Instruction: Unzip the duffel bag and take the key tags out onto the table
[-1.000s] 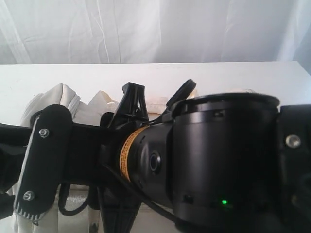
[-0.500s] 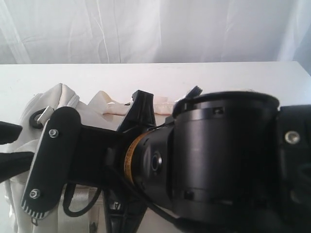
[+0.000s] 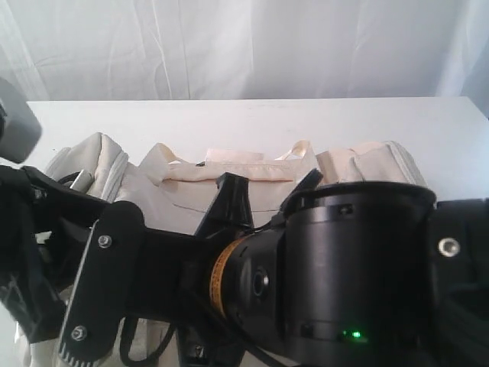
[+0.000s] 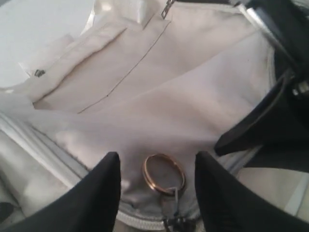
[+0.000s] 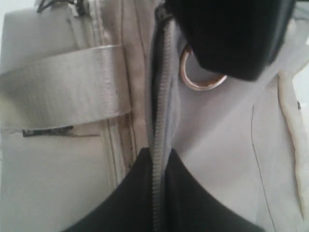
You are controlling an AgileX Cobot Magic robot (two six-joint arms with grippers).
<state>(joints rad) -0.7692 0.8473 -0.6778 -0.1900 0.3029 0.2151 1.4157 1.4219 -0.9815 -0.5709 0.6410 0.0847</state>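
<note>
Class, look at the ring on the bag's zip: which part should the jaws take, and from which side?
Probably grip the ring's free arc, away from the slider. It lies flat on the bag, so come from above, one jaw each side, as the open left gripper stands.

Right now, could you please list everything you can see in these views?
duffel bag: one, cream-white, on the table.
zip: one, grey, along the bag's top.
webbing handle: at least one, beige, beside the zip.
metal ring: one, gold-toned, by the zip.
table: one, white, under the bag.
curtain: one, white, behind the table.
left gripper: one, black, open astride the metal ring.
right gripper: one, black, shut on the zip.
</note>
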